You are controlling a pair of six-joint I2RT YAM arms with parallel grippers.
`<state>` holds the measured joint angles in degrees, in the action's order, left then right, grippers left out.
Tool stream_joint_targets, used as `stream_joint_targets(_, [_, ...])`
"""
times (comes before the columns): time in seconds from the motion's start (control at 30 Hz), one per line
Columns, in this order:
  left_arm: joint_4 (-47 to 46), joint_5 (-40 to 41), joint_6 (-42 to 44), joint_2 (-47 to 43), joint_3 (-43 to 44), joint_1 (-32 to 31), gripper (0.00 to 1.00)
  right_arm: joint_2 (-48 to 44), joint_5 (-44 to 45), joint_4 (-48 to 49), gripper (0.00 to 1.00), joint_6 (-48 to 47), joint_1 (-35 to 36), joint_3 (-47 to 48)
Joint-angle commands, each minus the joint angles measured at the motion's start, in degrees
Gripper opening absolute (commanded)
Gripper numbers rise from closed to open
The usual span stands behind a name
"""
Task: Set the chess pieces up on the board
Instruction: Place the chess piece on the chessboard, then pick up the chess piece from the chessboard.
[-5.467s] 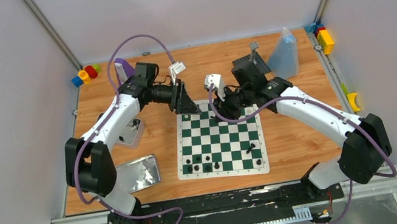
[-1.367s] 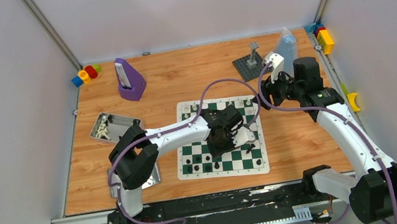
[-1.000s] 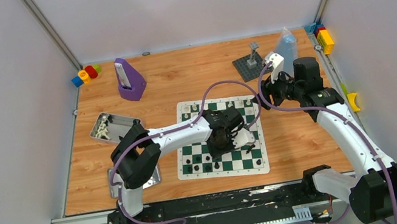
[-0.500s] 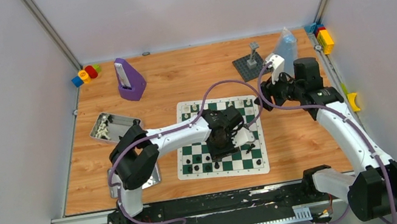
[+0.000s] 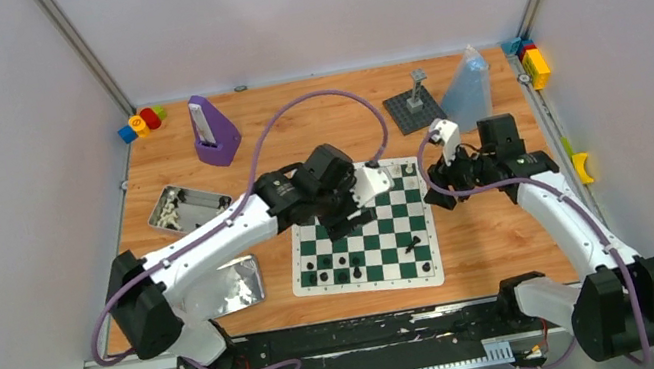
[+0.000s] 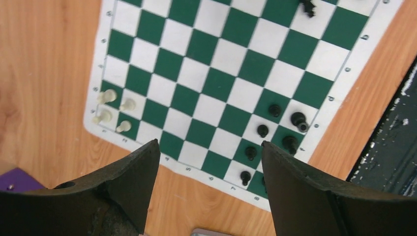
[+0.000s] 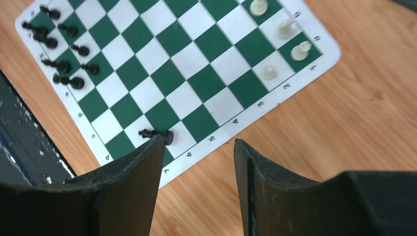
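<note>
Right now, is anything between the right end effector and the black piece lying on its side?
Nothing visible. The right end effector hangs open by the board; the toppled black piece lies alone on nearby squares.

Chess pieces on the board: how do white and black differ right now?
The small white plastic chess pieces stand at the far end of the flat checkered board; the small black plastic chess pieces at the near end. Whites split between both far corners; blacks mostly bunch near-left. One black piece lies on its side; no white plainly does. Apart from the toppled piece, both keep to their end two rows.
</note>
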<state>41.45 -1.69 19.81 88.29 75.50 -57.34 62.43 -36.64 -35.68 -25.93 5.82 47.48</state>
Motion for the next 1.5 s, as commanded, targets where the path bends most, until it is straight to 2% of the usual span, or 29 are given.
stream_joint_targets(0.0, [-2.42, -2.67, -0.75, -5.49, -0.76, 5.81, 0.83, 1.88, -3.11, -1.98, 0.55, -8.95, 3.26, -3.25])
stream_joint_targets(0.27, [-1.22, -10.02, -1.01, -10.22, -0.12, 16.65, 0.85, 9.54, 5.62, -1.27, 0.55, -15.37, 14.54, -4.79])
stream_joint_targets(0.67, [-1.11, -9.47, -1.4, -11.47, -1.53, 19.92, 0.86, 17.27, 16.55, -1.22, 0.53, -21.57, 23.29, -3.65])
stream_joint_targets(0.93, [-1.22, -9.79, -1.36, -11.39, -1.8, 20.41, 0.86, 19.14, 18.87, 0.03, 0.43, -22.17, 25.23, -2.7])
stream_joint_targets(1.47, [-1.15, -9.77, -0.96, -11.14, -2.31, 20.71, 0.86, 19.3, 18.78, 0.25, 0.13, -18.39, 27.13, -1.93])
